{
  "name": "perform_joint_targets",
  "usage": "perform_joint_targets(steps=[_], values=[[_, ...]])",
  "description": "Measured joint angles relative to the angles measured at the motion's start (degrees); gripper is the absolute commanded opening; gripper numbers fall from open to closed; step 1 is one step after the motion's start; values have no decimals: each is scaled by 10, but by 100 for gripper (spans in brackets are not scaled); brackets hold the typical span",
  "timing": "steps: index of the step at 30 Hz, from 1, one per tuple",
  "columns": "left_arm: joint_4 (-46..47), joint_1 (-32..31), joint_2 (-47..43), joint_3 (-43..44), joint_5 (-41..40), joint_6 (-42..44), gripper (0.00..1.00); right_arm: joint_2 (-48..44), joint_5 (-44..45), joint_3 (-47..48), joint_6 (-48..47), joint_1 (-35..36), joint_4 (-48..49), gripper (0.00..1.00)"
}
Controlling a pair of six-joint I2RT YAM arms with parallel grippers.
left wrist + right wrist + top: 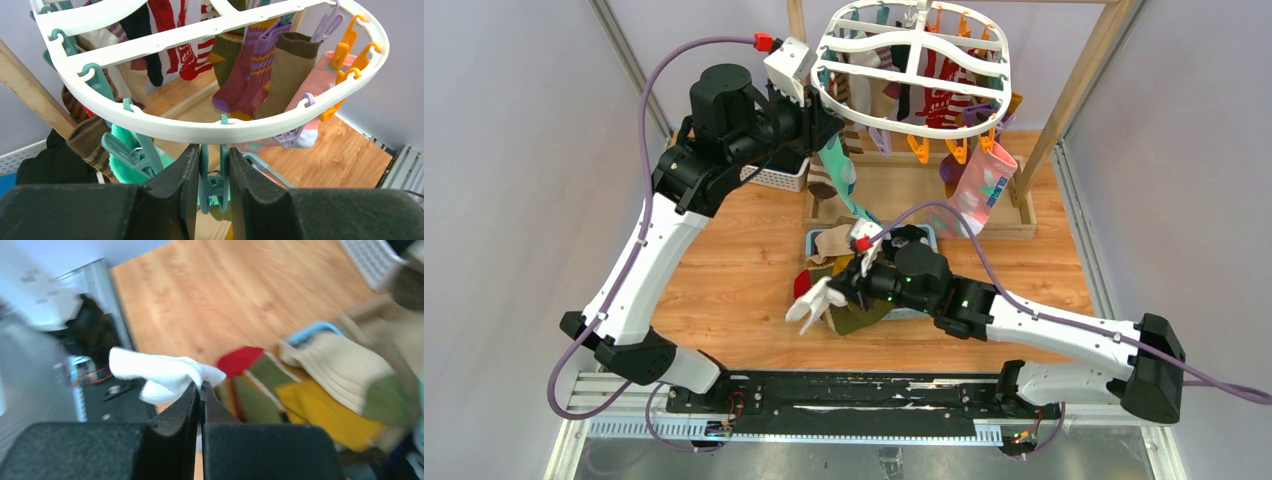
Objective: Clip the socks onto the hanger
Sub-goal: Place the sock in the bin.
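Socks [852, 305] lay heaped in a light blue basket on the orange-brown wooden tabletop [734, 280]. Others hung from the white hanger [904, 78] under a wooden rack [1084, 80], with pale grey walls [514, 150] around. The left gripper [214, 150] was clamped on a teal clothespin [212, 186] at the hanger's rim. The right gripper [201, 387] pinched a white sock [160, 372] beside the heap.

Left arm raised, left gripper [212, 152] nipping a teal clothespin [214, 186]. Right arm low, right gripper [201, 387] clamped on a white sock [160, 371].
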Motion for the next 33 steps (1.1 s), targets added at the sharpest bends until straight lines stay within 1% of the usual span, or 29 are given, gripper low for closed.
perform_joint_targets(steps=[3,8,15,16,18,19,21,22,23,24,25,29,31,33], values=[[0,0,0,0,0,0,9,-19,52,-51,41,-44,26,0],[0,0,0,0,0,0,9,5,143,-93,107,-92,3,0],[0,0,0,0,0,0,8,13,289,-104,170,-102,-29,0],[0,0,0,0,0,0,8,12,307,-104,176,-102,-33,1],[0,0,0,0,1,0,8,12,330,-104,179,-102,-41,9],[0,0,0,0,1,0,8,13,339,-104,178,-102,-44,14],[0,0,0,0,1,0,8,16,350,-100,172,-102,-54,30],[0,0,0,0,1,0,8,19,353,-96,167,-102,-61,42],[0,0,0,0,1,0,8,21,355,-91,159,-102,-66,58],[0,0,0,0,1,0,8,22,354,-87,147,-102,-72,67],[0,0,0,0,1,0,8,20,352,-85,135,-102,-74,71],[-2,0,0,0,1,0,8,-18,325,-85,56,-97,-66,73],[-2,0,0,0,1,0,8,-43,307,-85,13,-80,-46,73],[-2,0,0,0,1,0,8,-52,290,-82,-27,-49,-24,73]])
